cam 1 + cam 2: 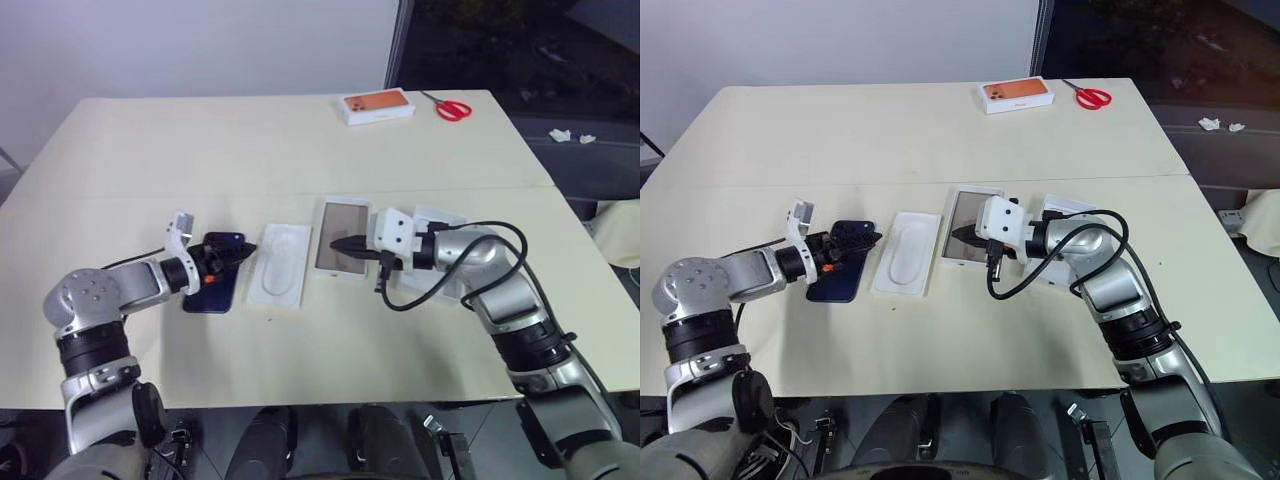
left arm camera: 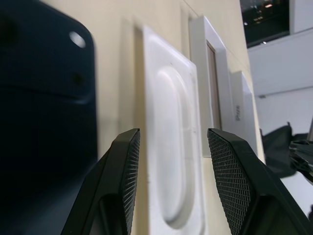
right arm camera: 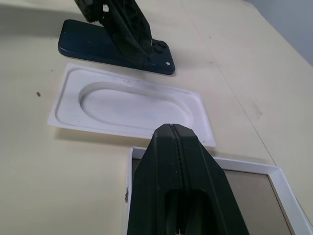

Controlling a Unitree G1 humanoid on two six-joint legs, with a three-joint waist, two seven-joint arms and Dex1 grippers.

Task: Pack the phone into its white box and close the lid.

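The dark navy phone (image 1: 210, 292) lies flat on the cream table, camera cluster up. My left gripper (image 1: 242, 256) hovers low over the phone's far end, open, with nothing between its fingers (image 2: 122, 176). To the phone's right lies a white insert (image 1: 280, 265) with an oval recess. Beyond that is the white box (image 1: 341, 212), showing its tan floor. My right gripper (image 1: 340, 243) is shut and empty just above the box. The lid (image 1: 438, 216) lies partly hidden behind my right wrist. In the right wrist view the shut fingertips (image 3: 171, 134) stand over the box rim (image 3: 279, 172).
An orange-topped box (image 1: 377, 106) and red-handled scissors (image 1: 452, 108) sit at the table's far right. A seam (image 1: 150, 193) crosses the table (image 1: 200, 140) behind the work area. A black cable (image 1: 440, 290) loops off my right wrist.
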